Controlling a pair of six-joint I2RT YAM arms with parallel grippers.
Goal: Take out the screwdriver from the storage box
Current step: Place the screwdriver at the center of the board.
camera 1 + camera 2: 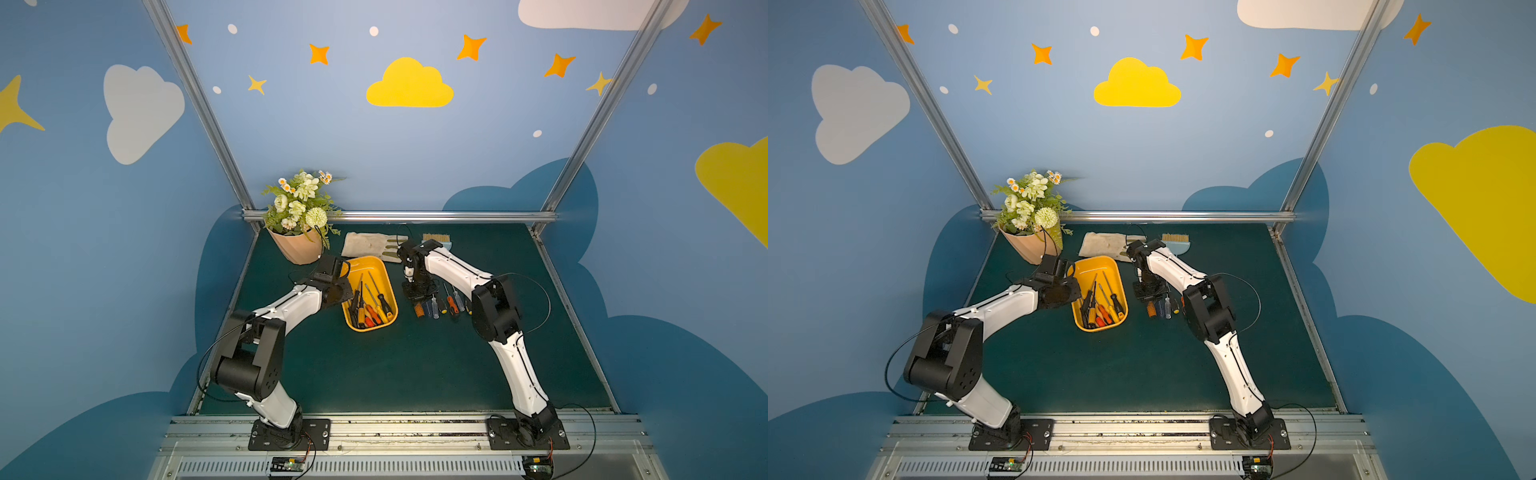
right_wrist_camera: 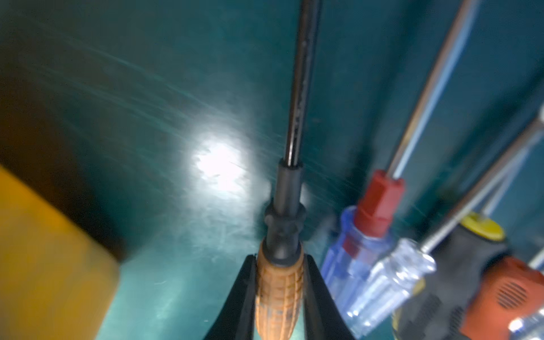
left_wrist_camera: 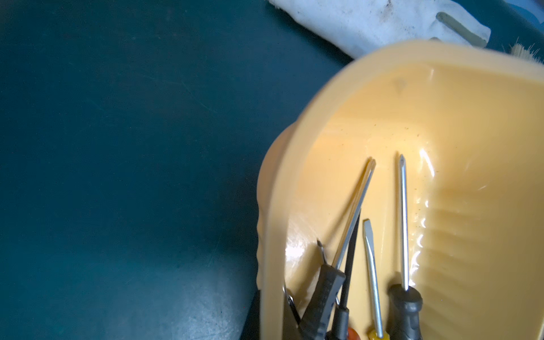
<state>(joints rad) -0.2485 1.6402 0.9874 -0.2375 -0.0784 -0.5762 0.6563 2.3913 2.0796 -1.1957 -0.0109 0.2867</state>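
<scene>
I judge the task partly done. My right gripper (image 2: pixel 279 258) has its fingers closed narrow on the orange ribbed handle of the screwdriver (image 2: pixel 279 297). This tool is already outside the storage box (image 1: pixel 365 266), low over the mat (image 1: pixel 374 365) just beside the box, next to a row of other screwdrivers (image 1: pixel 451 305). For this one I think only the release is left. Several more screwdrivers (image 1: pixel 370 309) lie inside the box. My left gripper (image 1: pixel 346 291) is closed at the box wall, on the side away from that row, and seems to pinch the rim.
</scene>
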